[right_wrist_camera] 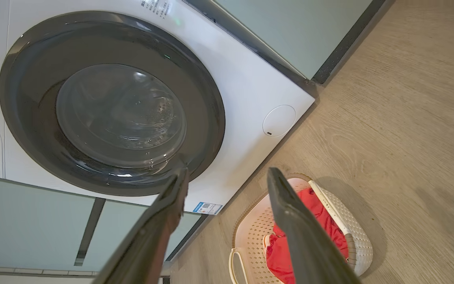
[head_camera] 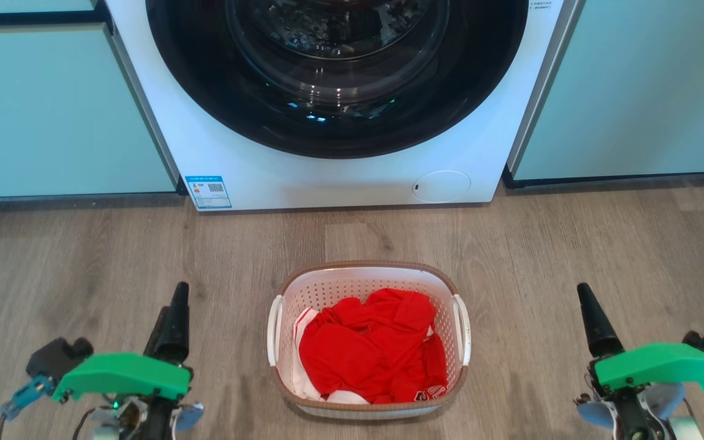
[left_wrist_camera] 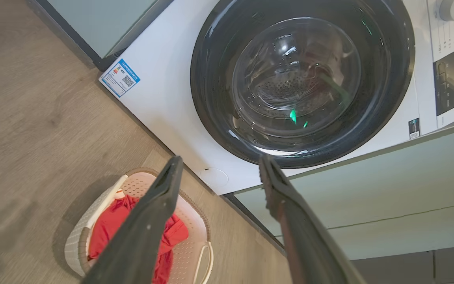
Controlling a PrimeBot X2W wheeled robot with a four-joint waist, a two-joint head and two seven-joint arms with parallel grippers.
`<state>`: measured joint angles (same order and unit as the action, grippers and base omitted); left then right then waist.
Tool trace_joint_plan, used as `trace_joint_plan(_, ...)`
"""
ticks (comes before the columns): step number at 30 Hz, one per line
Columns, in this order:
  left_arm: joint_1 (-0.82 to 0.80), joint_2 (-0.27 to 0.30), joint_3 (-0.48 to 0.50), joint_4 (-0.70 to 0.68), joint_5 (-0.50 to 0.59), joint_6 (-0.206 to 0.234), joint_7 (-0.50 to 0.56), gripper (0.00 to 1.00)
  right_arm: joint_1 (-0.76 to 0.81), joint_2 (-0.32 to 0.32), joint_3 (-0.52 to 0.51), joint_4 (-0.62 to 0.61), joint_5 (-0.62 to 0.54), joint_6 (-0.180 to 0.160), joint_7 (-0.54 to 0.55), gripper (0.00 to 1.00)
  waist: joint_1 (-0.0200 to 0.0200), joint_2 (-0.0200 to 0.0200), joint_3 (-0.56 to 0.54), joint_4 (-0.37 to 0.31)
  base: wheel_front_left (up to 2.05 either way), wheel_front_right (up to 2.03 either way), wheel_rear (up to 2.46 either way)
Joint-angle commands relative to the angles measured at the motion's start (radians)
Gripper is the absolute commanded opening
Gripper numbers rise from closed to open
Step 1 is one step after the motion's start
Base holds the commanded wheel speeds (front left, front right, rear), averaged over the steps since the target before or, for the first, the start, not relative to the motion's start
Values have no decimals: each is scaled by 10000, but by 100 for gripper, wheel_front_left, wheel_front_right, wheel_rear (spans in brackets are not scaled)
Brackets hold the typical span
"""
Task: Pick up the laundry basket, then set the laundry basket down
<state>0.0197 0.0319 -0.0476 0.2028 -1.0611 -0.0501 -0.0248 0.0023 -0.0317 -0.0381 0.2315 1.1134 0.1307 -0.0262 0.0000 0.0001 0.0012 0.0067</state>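
We've got L gripper (left_wrist_camera: 221,159) low on our left and R gripper (right_wrist_camera: 227,171) low on our right, well apart. Both w/ jaws spread wide, fingers (head_camera: 173,321) pointing fwd.

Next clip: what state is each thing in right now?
laundry basket: upright on the floor, untouched, holding clothes
red clothes: crumpled inside the basket
washing machine door: shut
left hand: open, empty
right hand: open, empty
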Motion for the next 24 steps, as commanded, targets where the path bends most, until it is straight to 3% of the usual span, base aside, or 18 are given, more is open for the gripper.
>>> trace_joint_plan(1, -530, 126, 70, -452, 353, 78, -107, 100, -468, -93, 99, -444, -314, 0, -121, 100, 0, -1, 0, 2, 0, 0, 0)
trace_joint_plan(24, -321, 396, -546, -861, 3774, 624, -791, 100, -446, -121, 796, -615, -3441, 0, -796, 100, 0, -1, 16, 34, 0, 0, 0)
